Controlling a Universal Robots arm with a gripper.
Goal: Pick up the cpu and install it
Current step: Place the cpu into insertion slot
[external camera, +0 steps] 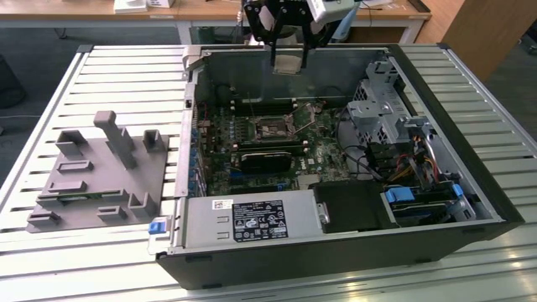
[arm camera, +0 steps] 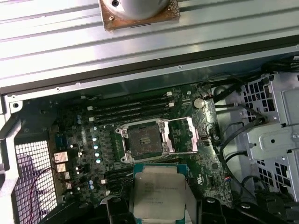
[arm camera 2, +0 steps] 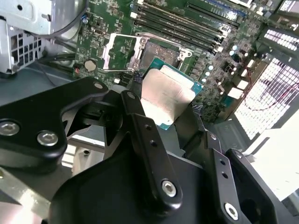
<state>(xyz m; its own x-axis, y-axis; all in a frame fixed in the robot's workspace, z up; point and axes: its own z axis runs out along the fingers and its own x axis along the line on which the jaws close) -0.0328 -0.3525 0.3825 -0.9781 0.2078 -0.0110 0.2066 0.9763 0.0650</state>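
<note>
- In the exterior view, your claw (external camera: pixel 290 56) hangs over the far side of the open computer case (external camera: pixel 336 261). It is clamped on the chip (external camera: pixel 290 65), which is held up in the air above the board (external camera: pixel 218 135).
- Down in the case you can see the socket (external camera: pixel 273 130) near the middle of the board, with a black block (external camera: pixel 264 160) just on its near side.
- A grey tray (external camera: pixel 84 189) with upright posts sits on the slatted table (external camera: pixel 126 75) at the exterior view's left of the case, well apart from the chip.
- In the second wrist view, the claw (arm camera 2: pixel 163 109) grips the chip (arm camera 2: pixel 168 93) by two opposite edges between its black fingers (arm camera 2: pixel 140 126). The silvery top faces you.
- Beyond the chip lies the socket (arm camera 2: pixel 161 58), partly hidden by it, with its lid (arm camera 2: pixel 120 50) swung open to one side.
- In the first wrist view, the chip (arm camera: pixel 159 189) sits between the tips of the claw (arm camera: pixel 161 205), and the open socket (arm camera: pixel 142 140) is just past it with the lid (arm camera: pixel 181 135) folded beside.
</note>
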